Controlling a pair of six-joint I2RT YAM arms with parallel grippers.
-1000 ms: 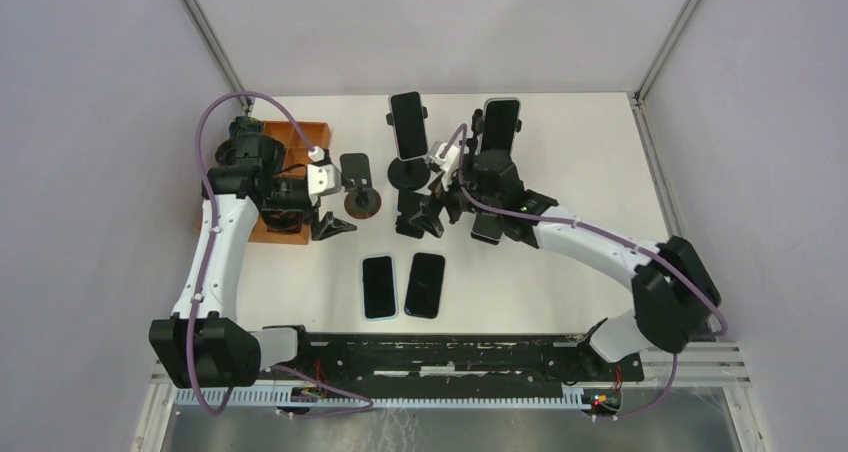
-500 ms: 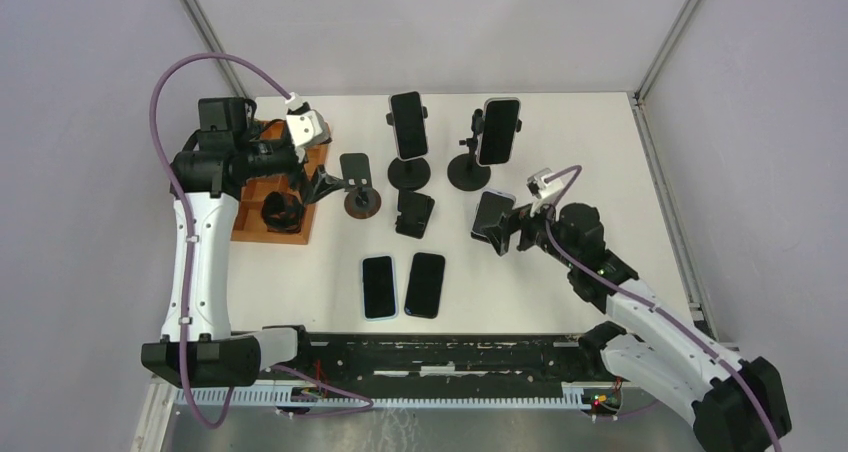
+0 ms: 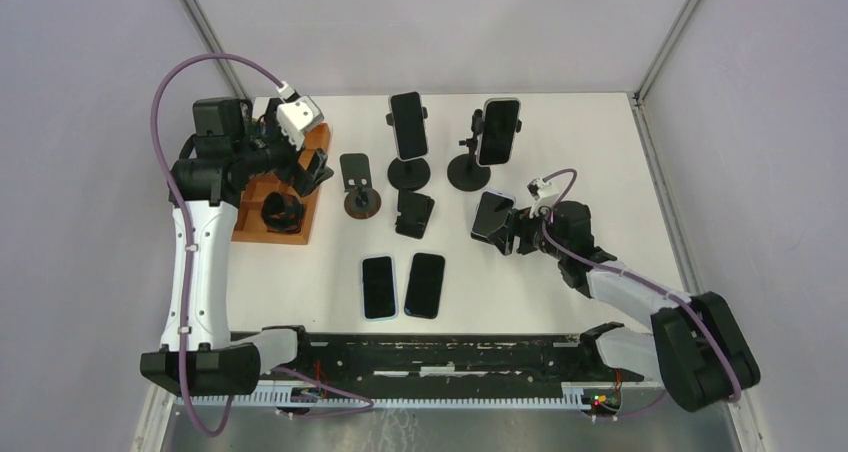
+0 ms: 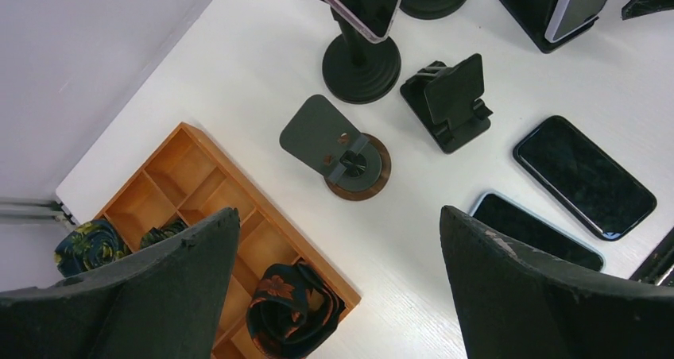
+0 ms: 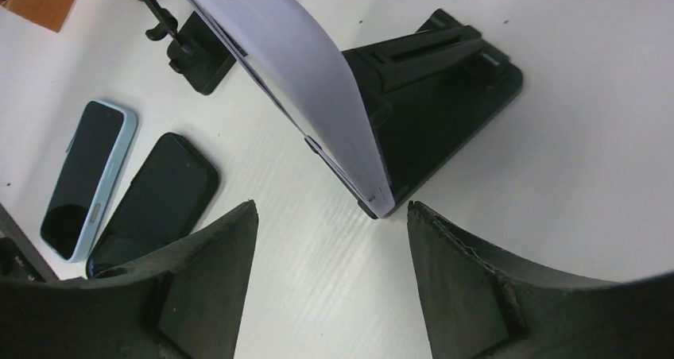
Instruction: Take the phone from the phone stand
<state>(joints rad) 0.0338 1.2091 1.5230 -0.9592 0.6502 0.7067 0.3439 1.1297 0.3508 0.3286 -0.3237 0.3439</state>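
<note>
Over the last second the right arm backed out of the middle stands and dropped low beside the lavender phone (image 5: 302,81). It's still propped on its folding phone stand (image 5: 445,81) at table right, so nothing's off yet and this looks like the lineup for the grab. The right gripper (image 5: 331,216) is spread wide, straddling the phone's lower corner without touching it, and the left gripper (image 4: 338,224), up by the wooden tray (image 3: 262,236), is also agape and empty.
</note>
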